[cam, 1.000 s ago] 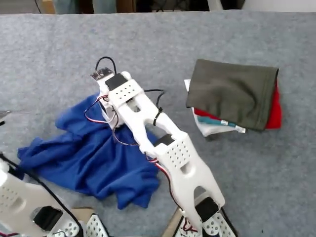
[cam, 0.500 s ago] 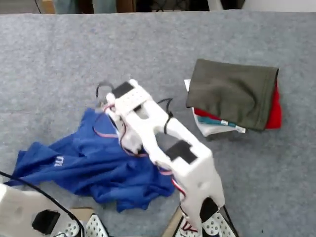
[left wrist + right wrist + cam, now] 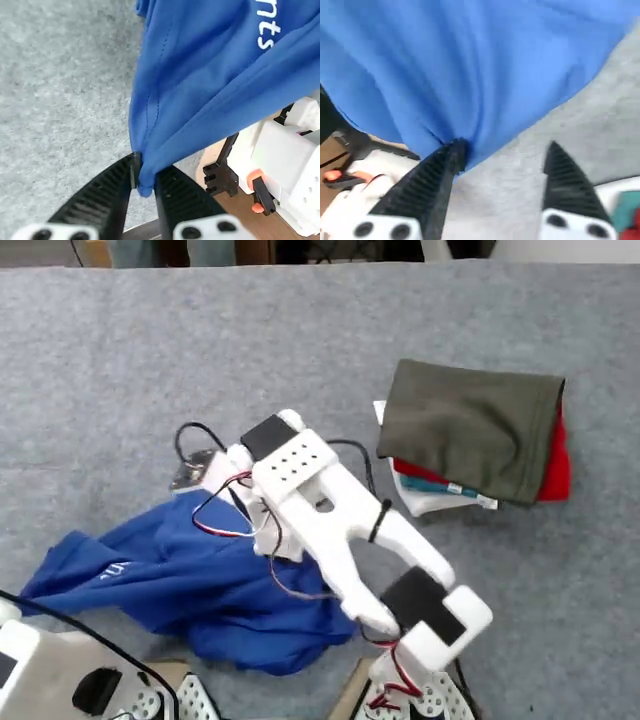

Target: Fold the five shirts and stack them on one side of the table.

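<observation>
A crumpled blue shirt [image 3: 180, 575] lies on the grey table [image 3: 300, 330] at the near left. My left gripper [image 3: 145, 186] is shut on a hem fold of the blue shirt [image 3: 210, 75], and the cloth runs taut away from it. My right gripper [image 3: 502, 167] stands open just above the table at the edge of the blue shirt [image 3: 470, 65]; one fingertip [image 3: 451, 152] touches the cloth. The right arm [image 3: 300, 480] stretches over the shirt's far right part. Folded shirts form a stack [image 3: 470, 425] at the right, an olive one on top.
Under the olive shirt show a red shirt [image 3: 555, 470], a teal one and a white shirt [image 3: 425, 498]. White arm bases [image 3: 280, 165] stand at the table's near edge on a wooden board. Bare grey table spreads across the far side and the left.
The blue shirt has been dragged toward the near right and stretched out flatter. The right arm has drawn back toward the near edge, its wrist now higher over the shirt.
</observation>
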Action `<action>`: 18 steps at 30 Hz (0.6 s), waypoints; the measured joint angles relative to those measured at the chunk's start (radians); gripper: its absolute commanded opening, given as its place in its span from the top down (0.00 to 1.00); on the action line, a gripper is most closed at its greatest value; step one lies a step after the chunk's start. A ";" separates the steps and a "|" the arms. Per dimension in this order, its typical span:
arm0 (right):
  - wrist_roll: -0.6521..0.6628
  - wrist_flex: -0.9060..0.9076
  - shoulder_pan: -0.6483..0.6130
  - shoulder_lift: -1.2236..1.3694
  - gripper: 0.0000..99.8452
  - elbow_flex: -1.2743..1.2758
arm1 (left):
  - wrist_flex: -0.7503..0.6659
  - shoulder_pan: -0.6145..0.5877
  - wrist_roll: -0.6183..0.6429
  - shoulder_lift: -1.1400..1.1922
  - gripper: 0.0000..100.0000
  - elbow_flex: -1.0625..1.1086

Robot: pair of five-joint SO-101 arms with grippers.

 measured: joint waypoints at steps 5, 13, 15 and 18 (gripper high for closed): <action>0.014 0.002 -0.005 0.015 0.82 -0.216 | -0.003 0.000 0.000 0.000 0.97 0.000; -0.008 0.008 -0.077 0.342 0.82 -0.694 | -0.003 0.000 0.000 0.000 0.97 0.000; -0.008 0.008 -0.092 0.416 0.82 -0.793 | -0.003 0.000 0.000 0.000 0.97 0.000; -0.009 0.008 -0.123 0.517 0.82 -0.927 | -0.003 0.000 0.000 0.000 0.97 0.000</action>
